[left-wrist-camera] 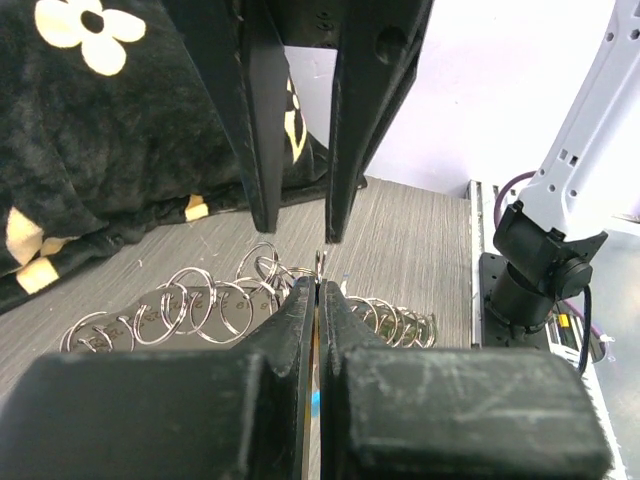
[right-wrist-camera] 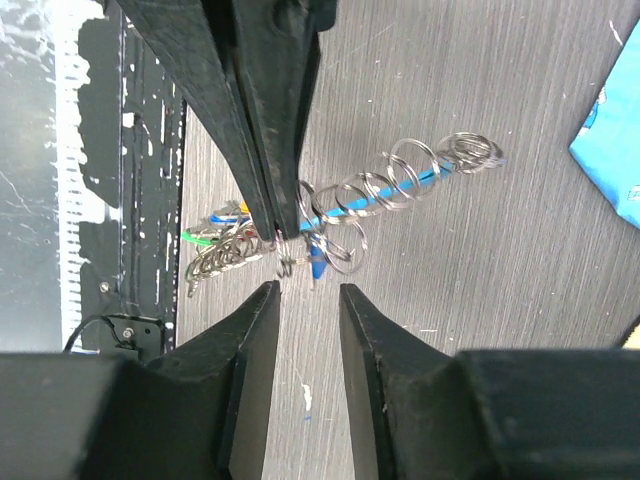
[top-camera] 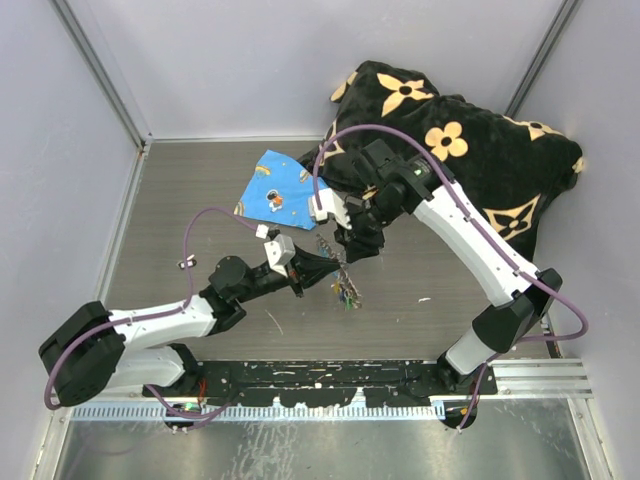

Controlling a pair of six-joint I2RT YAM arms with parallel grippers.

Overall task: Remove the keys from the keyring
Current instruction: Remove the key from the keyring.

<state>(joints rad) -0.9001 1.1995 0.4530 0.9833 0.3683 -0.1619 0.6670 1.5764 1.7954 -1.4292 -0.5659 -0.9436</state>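
Grey wood-grain table (top-camera: pixel 200 200), looped wire keyring (right-wrist-camera: pixel 380 188), plush black blanket (top-camera: pixel 480 150)

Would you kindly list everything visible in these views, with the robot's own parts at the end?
keyring: one, silver linked rings with a light-blue piece, mid-table
keys: a few, coloured heads, bunched at the keyring's near end; exact count unclear
cloth: one, blue printed, far side of the table, left of the blanket
blanket: one, black with beige flowers, far right corner
table: one, grey wood grain, under everything
left tool: one, black, shut on a ring of the keyring
right tool: one, black, open, facing the left tool at the keyring
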